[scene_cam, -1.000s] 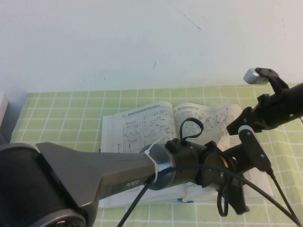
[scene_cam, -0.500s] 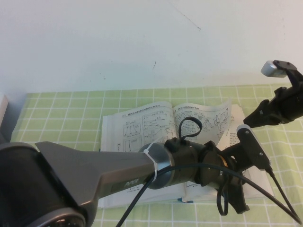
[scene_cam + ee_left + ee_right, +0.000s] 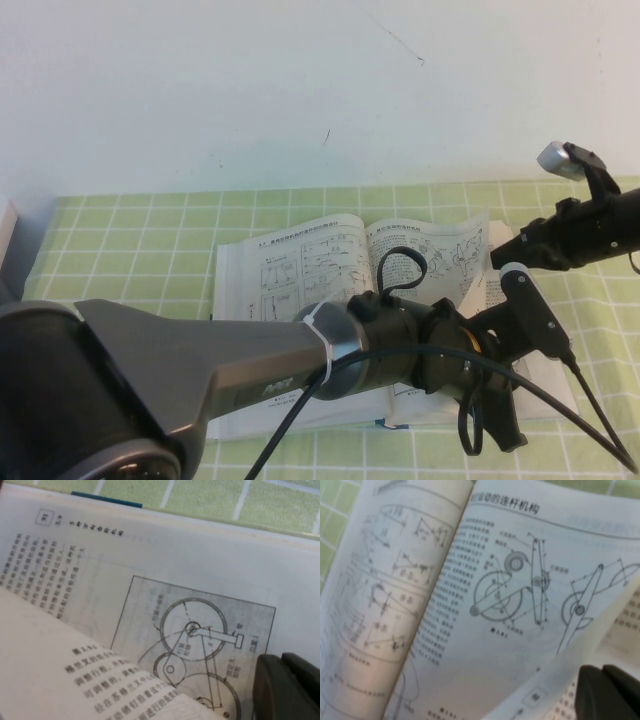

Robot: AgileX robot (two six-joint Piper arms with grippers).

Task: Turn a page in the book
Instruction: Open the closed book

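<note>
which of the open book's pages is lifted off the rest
The right-hand page with the gear drawings; its outer edge curls up by the right gripper. The left-hand page lies flat. Left gripper hovers near the book.

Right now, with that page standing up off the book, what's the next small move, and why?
Probably sweep the right gripper, which sits by the raised outer edge of the page, leftward toward the spine of the book. The page curls up but has not passed the middle, so it would likely fall back. The left gripper hangs low over the book's near right corner.
</note>
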